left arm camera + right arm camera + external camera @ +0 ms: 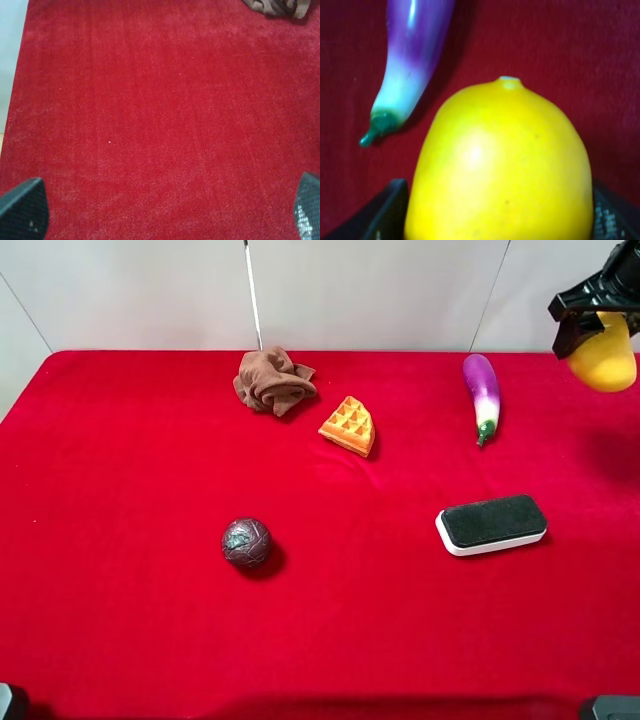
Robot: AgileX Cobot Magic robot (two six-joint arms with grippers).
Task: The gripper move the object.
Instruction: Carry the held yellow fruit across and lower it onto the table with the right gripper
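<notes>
The yellow mango-shaped object (604,362) hangs in the air at the far right, above the red cloth, held in my right gripper (592,322). In the right wrist view the object (500,165) fills the frame between the two black fingers (385,212), so the gripper is shut on it. My left gripper (165,212) is open and empty over bare red cloth; only its two black fingertips (22,210) show at the frame's corners. It is out of the exterior high view.
A purple eggplant (482,392) lies just left of the held object, also in the right wrist view (410,60). An orange waffle wedge (349,426), a crumpled brown cloth (273,381), a dark ball (246,542) and a black-and-white eraser (491,524) lie on the red table (120,490).
</notes>
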